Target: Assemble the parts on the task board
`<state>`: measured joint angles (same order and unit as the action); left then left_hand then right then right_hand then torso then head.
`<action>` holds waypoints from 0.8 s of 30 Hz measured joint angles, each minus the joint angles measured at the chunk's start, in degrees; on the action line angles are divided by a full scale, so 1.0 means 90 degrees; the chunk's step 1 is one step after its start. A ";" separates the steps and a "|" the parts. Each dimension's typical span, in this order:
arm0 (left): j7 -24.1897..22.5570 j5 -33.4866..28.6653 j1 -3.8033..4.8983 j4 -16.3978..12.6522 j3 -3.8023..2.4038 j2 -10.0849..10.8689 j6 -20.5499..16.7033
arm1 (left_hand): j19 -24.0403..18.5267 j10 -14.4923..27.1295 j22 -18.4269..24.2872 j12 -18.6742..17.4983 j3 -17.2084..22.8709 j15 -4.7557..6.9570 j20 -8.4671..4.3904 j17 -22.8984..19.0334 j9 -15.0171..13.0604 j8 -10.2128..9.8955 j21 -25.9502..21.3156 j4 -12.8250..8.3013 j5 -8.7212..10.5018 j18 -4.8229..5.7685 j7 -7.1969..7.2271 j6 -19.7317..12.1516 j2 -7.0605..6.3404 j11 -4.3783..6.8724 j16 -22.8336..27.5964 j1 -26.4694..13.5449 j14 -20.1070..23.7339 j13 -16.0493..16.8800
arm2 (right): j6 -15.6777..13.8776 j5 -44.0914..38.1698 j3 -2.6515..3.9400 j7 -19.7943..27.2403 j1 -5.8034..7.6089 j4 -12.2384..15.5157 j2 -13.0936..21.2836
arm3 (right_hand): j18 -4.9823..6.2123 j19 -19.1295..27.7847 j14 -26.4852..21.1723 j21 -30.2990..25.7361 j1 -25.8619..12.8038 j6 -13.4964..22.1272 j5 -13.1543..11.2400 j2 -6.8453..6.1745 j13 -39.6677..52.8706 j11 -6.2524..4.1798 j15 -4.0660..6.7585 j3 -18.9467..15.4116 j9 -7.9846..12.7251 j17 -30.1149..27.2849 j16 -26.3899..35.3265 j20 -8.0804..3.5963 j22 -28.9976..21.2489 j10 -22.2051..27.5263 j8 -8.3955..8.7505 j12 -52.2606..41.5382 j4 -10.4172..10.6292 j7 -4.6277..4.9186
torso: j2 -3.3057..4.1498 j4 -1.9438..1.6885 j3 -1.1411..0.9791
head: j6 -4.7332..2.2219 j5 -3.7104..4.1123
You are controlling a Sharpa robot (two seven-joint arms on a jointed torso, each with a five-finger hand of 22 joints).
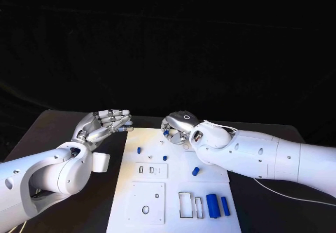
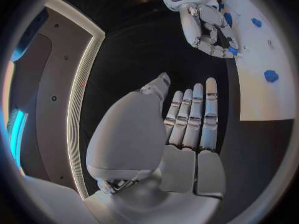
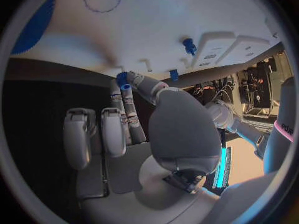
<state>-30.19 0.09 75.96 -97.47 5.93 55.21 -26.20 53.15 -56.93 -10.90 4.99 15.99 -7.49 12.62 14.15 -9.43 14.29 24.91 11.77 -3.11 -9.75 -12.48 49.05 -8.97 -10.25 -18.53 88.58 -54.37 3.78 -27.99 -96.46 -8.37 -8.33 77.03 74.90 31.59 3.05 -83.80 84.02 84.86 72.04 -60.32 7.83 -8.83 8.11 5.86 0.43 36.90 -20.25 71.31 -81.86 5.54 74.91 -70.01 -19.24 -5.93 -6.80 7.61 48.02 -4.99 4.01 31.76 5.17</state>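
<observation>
Right hand (image 1: 179,127): at the task board's (image 1: 175,204) far edge, fingers (image 3: 122,100) pinching a small blue part (image 3: 122,79), likely lifted for seating.
Left hand (image 1: 109,124): fingers released, holding nothing, parked beside the board over the dark surface (image 1: 63,131) (out of the way, I judge).
Other parts: two blue cylinders (image 1: 218,205) lie near the board's front.

Matt white task board (image 1: 175,194), glossy blue plastic parts (image 1: 212,205), matt black table (image 1: 70,131).
</observation>
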 measured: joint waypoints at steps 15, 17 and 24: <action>0.0014 0.0002 0.0003 -0.0004 -0.0002 -0.0008 0.0001 | 0.0000 0.0000 -0.0005 0.0000 0.0000 0.0000 0.0000 0.0006 0.0000 0.0000 0.0000 0.0000 0.0000 0.0000 0.0000 0.0000 0.0000 0.0000 0.0000 0.0000 0.0000 0.0000 | -0.0016 0.0013 0.0003 0.0024 -0.0025 -0.0134 -0.0115 | 0.0000 0.0000 0.0000 0.0000 0.0042 0.0097 -0.0004 0.0042 0.0000 0.0000 0.0000 -0.0001 -0.0038 -0.0034 0.0000 0.0000 0.0005 0.0000 0.0012 0.0034 0.0000 0.0005 | 0.0039 -0.0003 0.0007 | -0.0020 -0.0015; 0.0016 0.0003 0.0003 -0.0004 -0.0002 -0.0012 0.0001 | 0.0000 0.0000 -0.0005 0.0000 0.0000 0.0000 0.0000 0.0005 0.0000 0.0000 0.0000 0.0000 0.0000 0.0000 0.0000 0.0000 0.0000 0.0001 0.0000 0.0000 0.0000 0.0000 | -0.0007 0.0015 -0.0001 0.0030 -0.0032 -0.0169 -0.0135 | 0.0000 0.0000 0.0000 0.0000 0.0042 0.0175 -0.0003 0.0042 0.0000 -0.0035 0.0000 0.0030 -0.0062 -0.0067 0.0000 0.0000 0.0005 0.0035 0.0011 0.0048 0.0032 0.0041 | 0.0041 -0.0005 0.0007 | -0.0028 -0.0013; 0.0023 0.0003 0.0004 -0.0004 -0.0003 -0.0013 0.0002 | 0.0000 0.0000 -0.0005 0.0000 0.0026 0.0000 0.0000 0.0005 0.0000 0.0000 0.0000 -0.0026 0.0000 0.0000 0.0000 0.0000 0.0000 0.0001 0.0000 0.0000 0.0000 0.0000 | 0.0064 0.0024 -0.0008 0.0036 -0.0047 -0.0273 -0.0181 | 0.0001 0.0408 0.0001 -0.0332 -0.0146 0.0687 -0.0049 -0.0146 0.0123 -0.0020 -0.0185 0.0105 -0.0038 -0.0453 0.0149 0.0151 0.0000 0.0533 0.0322 0.0233 0.0148 0.0252 | 0.0048 -0.0011 0.0013 | -0.0042 -0.0018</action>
<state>-29.99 0.12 76.00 -97.51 5.90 55.10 -26.18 53.15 -56.93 -10.94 4.99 16.22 -7.49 12.61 14.20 -9.42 14.29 24.91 11.53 -3.11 -9.75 -12.48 49.05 -8.97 -10.24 -18.53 88.58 -54.37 3.78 -27.41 -96.24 -8.45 -8.01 76.61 72.44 29.96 3.06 -80.13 84.03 81.87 70.72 -54.14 7.39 -10.14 9.21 5.68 -1.24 37.84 -20.59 67.23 -80.52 6.90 74.91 -65.21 -16.34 -3.84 -5.47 9.88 48.45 -5.09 4.13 31.39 5.02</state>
